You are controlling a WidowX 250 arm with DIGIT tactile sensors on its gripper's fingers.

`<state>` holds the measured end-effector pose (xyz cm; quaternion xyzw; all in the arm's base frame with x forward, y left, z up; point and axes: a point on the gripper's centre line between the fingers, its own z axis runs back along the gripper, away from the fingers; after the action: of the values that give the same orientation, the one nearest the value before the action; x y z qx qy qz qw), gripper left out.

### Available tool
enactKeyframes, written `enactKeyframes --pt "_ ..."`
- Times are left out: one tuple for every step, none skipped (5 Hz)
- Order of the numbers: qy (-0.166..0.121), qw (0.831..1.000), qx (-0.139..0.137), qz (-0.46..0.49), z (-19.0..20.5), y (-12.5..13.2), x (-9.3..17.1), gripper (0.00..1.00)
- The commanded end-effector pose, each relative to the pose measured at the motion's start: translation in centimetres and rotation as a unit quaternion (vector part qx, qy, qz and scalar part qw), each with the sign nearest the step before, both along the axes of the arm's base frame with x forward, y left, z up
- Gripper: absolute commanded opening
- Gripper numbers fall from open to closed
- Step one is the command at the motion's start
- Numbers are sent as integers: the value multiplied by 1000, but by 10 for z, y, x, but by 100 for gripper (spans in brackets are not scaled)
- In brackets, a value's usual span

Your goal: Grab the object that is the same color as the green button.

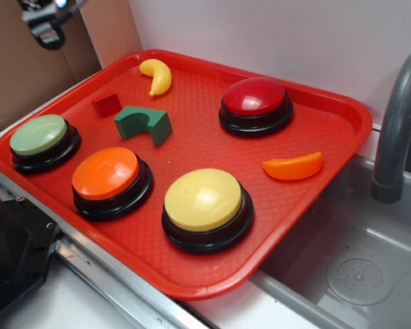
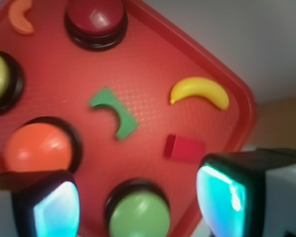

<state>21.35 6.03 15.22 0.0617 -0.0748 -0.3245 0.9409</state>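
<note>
The dark green arch block (image 1: 144, 123) lies on the red tray (image 1: 329, 137), between the red cube (image 1: 107, 104) and the red button. In the wrist view the arch block (image 2: 116, 112) lies ahead of the fingers, above the green button (image 2: 139, 213). The pale green button (image 1: 40, 136) sits at the tray's left edge. My gripper (image 2: 138, 207) is open and empty, high above the tray, its two pads straddling the green button in the wrist view. In the exterior view only a bit of the arm (image 1: 44, 20) shows at the top left.
An orange button (image 1: 108, 175), a yellow button (image 1: 204, 201) and a dark red button (image 1: 255, 99) stand on the tray. A toy banana (image 1: 157, 74) and an orange slice (image 1: 294, 166) lie there too. A grey sink and faucet (image 1: 397, 123) are at the right.
</note>
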Motion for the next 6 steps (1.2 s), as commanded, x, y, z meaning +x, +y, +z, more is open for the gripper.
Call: enactKeyframes --pt "11 994 1 -112 -58 -23 34 100" --pt "38 989 4 -140 -88 -28 31 100" --pt "49 987 22 -155 -109 -29 34 100" --pt "43 988 39 -142 -119 -25 37 100" --pt "39 989 33 -137 -122 -26 37 100" --pt "42 991 12 -126 -122 -27 36 0"
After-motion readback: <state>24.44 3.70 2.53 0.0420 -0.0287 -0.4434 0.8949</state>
